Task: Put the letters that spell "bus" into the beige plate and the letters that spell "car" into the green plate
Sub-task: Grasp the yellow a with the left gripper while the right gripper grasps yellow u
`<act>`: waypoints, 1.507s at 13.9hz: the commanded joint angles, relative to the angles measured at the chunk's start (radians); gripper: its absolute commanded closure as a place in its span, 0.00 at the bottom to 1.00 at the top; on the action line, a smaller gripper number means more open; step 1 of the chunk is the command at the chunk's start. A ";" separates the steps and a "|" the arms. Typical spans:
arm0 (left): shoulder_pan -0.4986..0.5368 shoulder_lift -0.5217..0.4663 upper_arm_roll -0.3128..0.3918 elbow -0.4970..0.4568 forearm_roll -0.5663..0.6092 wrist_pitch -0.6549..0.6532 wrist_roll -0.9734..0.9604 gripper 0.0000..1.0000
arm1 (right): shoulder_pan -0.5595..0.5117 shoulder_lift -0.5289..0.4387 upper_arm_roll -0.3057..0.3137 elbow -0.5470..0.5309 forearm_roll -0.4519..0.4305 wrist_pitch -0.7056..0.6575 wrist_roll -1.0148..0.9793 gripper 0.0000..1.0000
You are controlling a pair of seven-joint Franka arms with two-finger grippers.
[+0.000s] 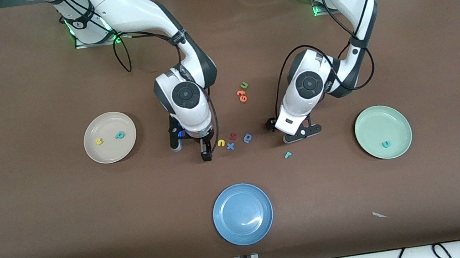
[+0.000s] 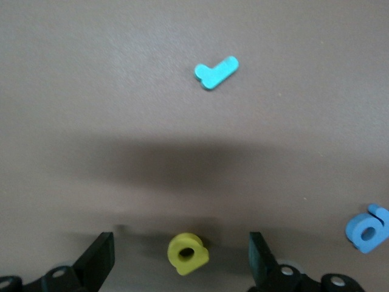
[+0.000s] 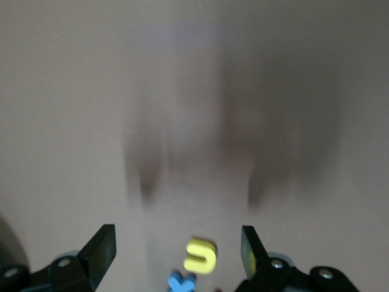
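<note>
Two grippers were down at the loose letters mid-table, both with jaws spread and gripping nothing. In its wrist view the right gripper (image 3: 177, 234) straddled the yellow s (image 3: 200, 255), with a gap on each side; the blue x (image 3: 181, 281) lay just beside that s. The left gripper (image 2: 181, 240) straddled the yellow a (image 2: 187, 253) the same way, not touching it. We saw the teal r (image 1: 288, 154) alone on the table, near the left gripper. Reading the front view as a clock, the beige plate (image 1: 107, 120) sat at 9 o'clock and held a yellow u (image 1: 99, 141) and a teal b (image 1: 120, 135). The green plate (image 1: 370, 125), at 3 o'clock, held the teal c (image 1: 385, 144). The blue plate (image 1: 242, 213) sat at 6 o'clock.
</note>
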 commanded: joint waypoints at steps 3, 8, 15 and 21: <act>-0.023 -0.022 0.007 -0.043 0.113 0.007 -0.133 0.21 | -0.006 0.067 0.023 0.064 0.049 -0.002 0.026 0.14; -0.027 -0.017 0.007 -0.043 0.113 0.006 -0.135 0.42 | -0.006 0.076 0.040 0.069 0.049 0.036 0.028 0.23; -0.030 -0.014 0.006 -0.038 0.113 0.006 -0.146 0.60 | -0.008 0.087 0.057 0.069 0.042 0.072 0.019 0.79; -0.030 -0.013 0.007 -0.036 0.113 0.006 -0.146 0.70 | -0.006 0.056 0.050 0.067 -0.012 0.017 -0.003 0.91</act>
